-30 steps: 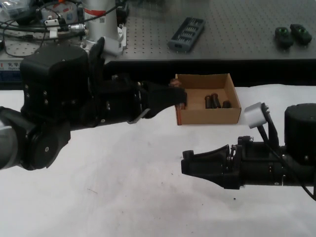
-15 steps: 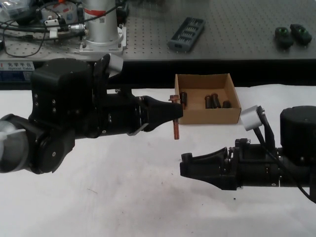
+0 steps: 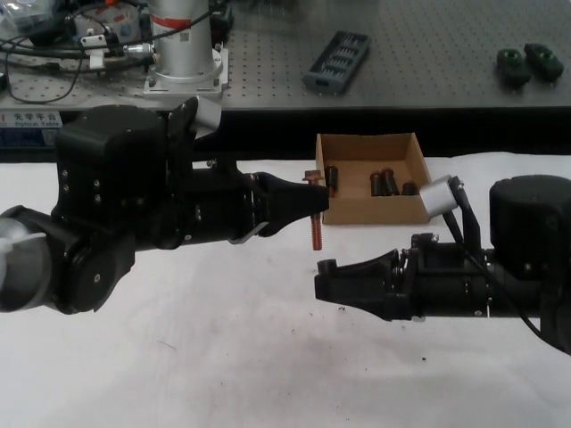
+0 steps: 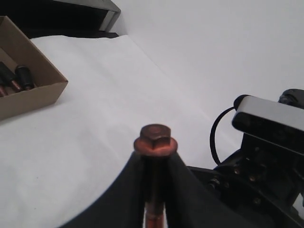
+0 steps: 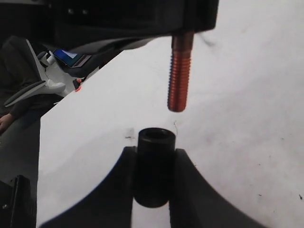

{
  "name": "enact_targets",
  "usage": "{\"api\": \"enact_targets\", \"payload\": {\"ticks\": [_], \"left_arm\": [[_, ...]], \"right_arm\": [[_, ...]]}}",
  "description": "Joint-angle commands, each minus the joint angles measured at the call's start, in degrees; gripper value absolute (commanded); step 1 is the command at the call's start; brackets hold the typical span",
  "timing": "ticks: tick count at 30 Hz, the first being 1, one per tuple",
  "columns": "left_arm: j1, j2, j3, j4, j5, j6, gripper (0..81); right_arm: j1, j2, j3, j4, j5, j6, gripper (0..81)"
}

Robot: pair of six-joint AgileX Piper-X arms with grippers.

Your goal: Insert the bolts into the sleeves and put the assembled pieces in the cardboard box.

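Coppery metal bolt [image 5: 180, 76], matt black sleeve [image 5: 154, 166], brown cardboard box [image 3: 373, 207].

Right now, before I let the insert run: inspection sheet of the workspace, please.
Surface: white cover over the bench.
Job's things: bolt hanging thread down, just above the sleeve, not yet in; cardboard box behind, several assembled pieces inside.
Clutter: ridged block, two dark parts and a metal post, all on the perforated table.
Hands: left hand shut on the bolt under its head; right hand shut on the sleeve, opening up.
Cables: black cable looped at the right wrist camera; cables at the perforated table's left end.
Surroundings: that table runs behind the bench.
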Motion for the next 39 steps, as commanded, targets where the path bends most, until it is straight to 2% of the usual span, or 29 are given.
{"api": "enact_targets", "payload": {"ticks": [1, 33, 39], "left_arm": [[0.01, -0.33, -0.33, -0.97, -0.37, -0.31, 0.6], [0.01, -0.33, -0.33, -2.03, -0.06, -8.00, 0.6], [0.17, -0.33, -0.33, -2.03, -2.42, -7.77, 0.6]], "right_arm": [[-0.33, 0.04, -0.94, -1.37, 0.12, 0.82, 5.4], [-0.02, 2.05, -3.15, -1.37, 0.24, 2.31, 5.4], [-0.02, 2.05, -3.12, -1.06, 0.24, 2.31, 5.4]]}}
